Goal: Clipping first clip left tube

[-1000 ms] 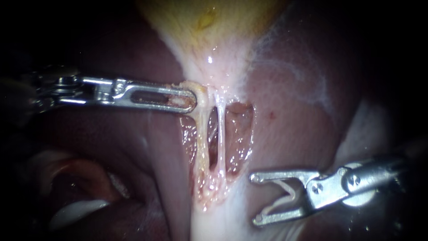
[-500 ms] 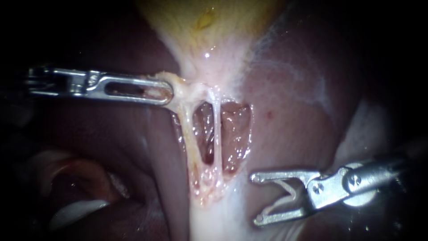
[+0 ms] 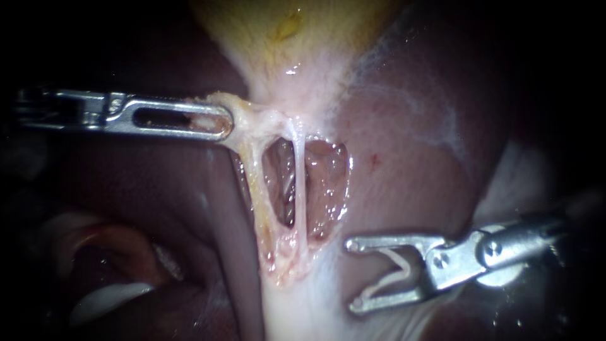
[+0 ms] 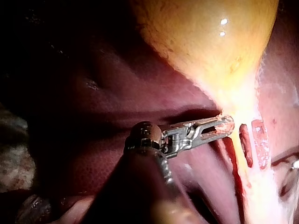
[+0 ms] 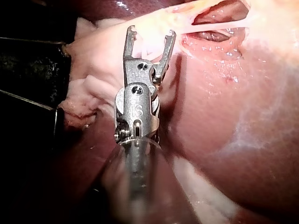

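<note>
Left tube point(image 3: 255, 189): pale yellowish, taut, slanting from the gallbladder point(image 3: 297, 63) neck down and right. Clip point(image 3: 406, 268): white open V, gripped in right instrument point(image 3: 352, 276) jaws, right of the tube, apart.

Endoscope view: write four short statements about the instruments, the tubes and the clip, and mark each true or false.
1. The left instrument has its jaws shut on tissue at the neck of the gallbladder. True.
2. The right instrument has its jaws around the left tube. False: they stand apart from both tubes, off to the side over pale tissue.
3. A clip sits on the left tube. False: both tubes are bare. The only clip is held between the right instrument's jaws.
4. Two tubes, the left tube and the thinner right tube, run side by side across the opening in the tissue. True.
</note>
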Robot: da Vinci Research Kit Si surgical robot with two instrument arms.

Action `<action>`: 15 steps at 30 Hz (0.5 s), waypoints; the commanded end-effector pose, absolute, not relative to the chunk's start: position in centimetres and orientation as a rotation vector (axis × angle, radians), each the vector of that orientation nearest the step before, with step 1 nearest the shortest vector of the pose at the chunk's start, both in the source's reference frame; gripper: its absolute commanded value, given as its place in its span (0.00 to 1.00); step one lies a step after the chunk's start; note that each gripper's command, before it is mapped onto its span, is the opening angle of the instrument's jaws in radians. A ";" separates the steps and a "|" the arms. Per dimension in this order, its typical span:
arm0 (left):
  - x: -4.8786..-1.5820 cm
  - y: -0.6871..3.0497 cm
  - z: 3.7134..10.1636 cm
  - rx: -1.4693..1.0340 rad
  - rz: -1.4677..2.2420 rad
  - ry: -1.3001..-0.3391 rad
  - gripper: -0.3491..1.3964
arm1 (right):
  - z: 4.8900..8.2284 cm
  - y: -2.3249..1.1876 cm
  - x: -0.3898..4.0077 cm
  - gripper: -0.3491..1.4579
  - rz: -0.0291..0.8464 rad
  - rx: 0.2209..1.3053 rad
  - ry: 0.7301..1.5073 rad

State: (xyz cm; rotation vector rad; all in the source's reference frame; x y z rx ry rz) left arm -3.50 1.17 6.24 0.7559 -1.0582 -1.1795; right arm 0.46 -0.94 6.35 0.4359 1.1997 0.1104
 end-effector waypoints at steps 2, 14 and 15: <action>-3.50 1.16 6.23 0.755 -1.180 -1.058 0.00 | 6.43 -0.88 0.54 0.47 0.125 0.420 1.192; -3.51 1.14 6.22 0.753 -1.181 -1.058 0.00 | 6.78 -0.57 0.94 0.47 0.197 0.413 1.169; -3.51 1.14 6.22 0.753 -1.181 -1.058 0.00 | 6.81 -0.56 0.98 0.47 0.206 0.411 1.166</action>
